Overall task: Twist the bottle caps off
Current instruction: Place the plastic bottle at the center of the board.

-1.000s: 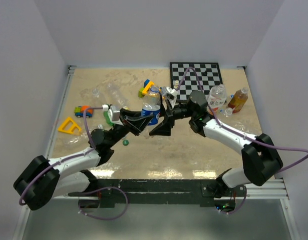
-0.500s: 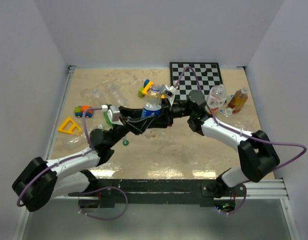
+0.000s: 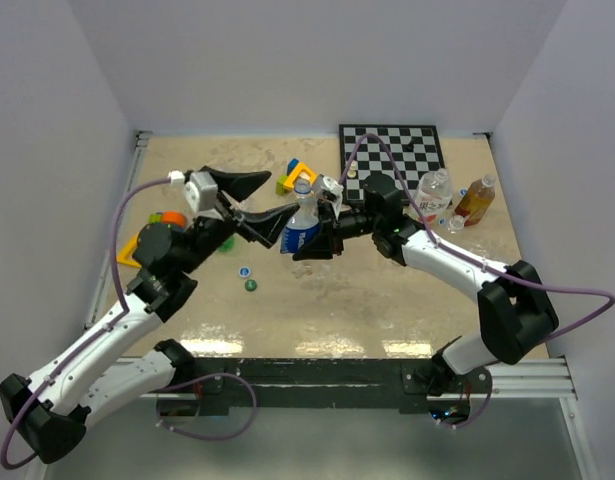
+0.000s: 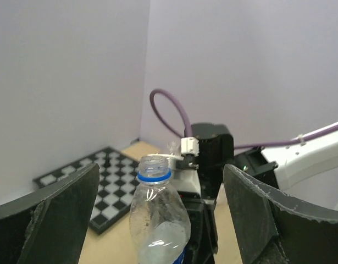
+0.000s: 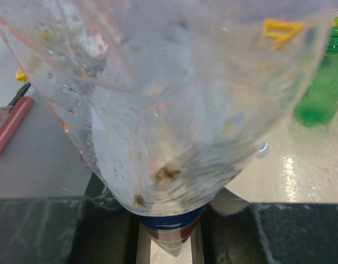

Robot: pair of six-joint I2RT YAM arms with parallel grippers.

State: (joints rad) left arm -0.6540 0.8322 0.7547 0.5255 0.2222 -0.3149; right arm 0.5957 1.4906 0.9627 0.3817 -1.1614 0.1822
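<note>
1. The right claw (image 3: 309, 240) is clamped tight on the lower body of a clear plastic bottle with a blue label (image 3: 301, 226), holding it roughly upright, well above the tan tabletop (image 3: 387, 300).
2. The bottle's neck (image 4: 155, 166) is bare: a blue ring sits round it and no cap is on it.
3. The left claw (image 3: 279, 195) is spread wide and grips nothing. In its wrist view its 2 fingers (image 4: 64, 203) stand either side of the bottle top, clear of it.
4. A small round blue cap (image 3: 244, 271) lies on the tabletop in front of the bottle, with a small round green cap (image 3: 251, 285) just beside it.
5. A green plastic bottle (image 5: 321, 91) stands left of the held bottle.
6. A black-and-white chessboard (image 3: 392, 148) lies at the back right.
</note>
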